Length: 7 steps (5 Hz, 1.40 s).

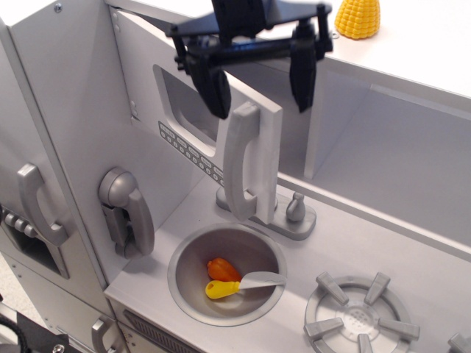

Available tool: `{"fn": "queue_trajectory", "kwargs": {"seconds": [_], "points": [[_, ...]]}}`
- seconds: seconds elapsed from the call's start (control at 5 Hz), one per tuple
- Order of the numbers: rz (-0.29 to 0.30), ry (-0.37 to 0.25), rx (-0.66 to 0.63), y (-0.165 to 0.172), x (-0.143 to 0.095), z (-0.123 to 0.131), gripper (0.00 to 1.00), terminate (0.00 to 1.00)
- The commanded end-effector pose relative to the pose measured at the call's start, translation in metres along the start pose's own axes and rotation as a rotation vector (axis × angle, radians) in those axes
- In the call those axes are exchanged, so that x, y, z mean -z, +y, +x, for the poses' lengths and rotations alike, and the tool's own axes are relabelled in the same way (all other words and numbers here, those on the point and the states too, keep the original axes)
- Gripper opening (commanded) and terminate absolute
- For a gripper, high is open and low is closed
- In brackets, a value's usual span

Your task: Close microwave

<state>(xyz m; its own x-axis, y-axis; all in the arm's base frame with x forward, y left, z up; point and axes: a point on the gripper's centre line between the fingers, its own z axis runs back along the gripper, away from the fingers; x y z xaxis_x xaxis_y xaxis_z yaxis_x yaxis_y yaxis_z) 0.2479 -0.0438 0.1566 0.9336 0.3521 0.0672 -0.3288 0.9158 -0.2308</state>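
The microwave is the toy kitchen's upper box. Its silver-grey door [202, 136] has a window, button rows and a tall grey handle [243, 162]. The door is swung most of the way toward the box, its free edge still a little out from the front. My black gripper [259, 82] hangs just above the door's top free edge, open, with one finger [213, 88] in front of the door and the other [303, 70] behind it. It holds nothing.
A grey toy phone [126, 212] hangs on the left wall. The sink [184, 283] holds an orange toy piece and a toy knife with a yellow handle. A faucet [291, 213] stands behind it, a burner [357, 316] to the right. A toy corn [358, 18] sits on top.
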Motion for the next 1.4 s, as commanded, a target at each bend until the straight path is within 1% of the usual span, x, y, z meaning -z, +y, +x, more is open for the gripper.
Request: {"fn": "queue_trajectory", "kwargs": {"seconds": [0.0, 0.2, 0.4, 0.6, 0.8, 1.0, 1.2], "points": [[0.066, 0.021, 0.169, 0.036, 0.001, -0.05, 1.0, 0.0], [0.139, 0.008, 0.15, 0.069, 0.026, -0.038, 1.0, 0.0], [0.218, -0.01, 0.119, 0.093, 0.046, -0.026, 1.0, 0.0], [0.273, 0.005, 0.071, 0.109, 0.053, -0.009, 1.0, 0.0], [0.292, 0.068, 0.055, 0.114, 0.059, 0.003, 1.0, 0.0], [0.303, 0.062, 0.034, 0.109, 0.068, 0.018, 1.0, 0.0], [0.271, 0.043, 0.041, 0.096, 0.063, 0.025, 1.0, 0.0]]}}
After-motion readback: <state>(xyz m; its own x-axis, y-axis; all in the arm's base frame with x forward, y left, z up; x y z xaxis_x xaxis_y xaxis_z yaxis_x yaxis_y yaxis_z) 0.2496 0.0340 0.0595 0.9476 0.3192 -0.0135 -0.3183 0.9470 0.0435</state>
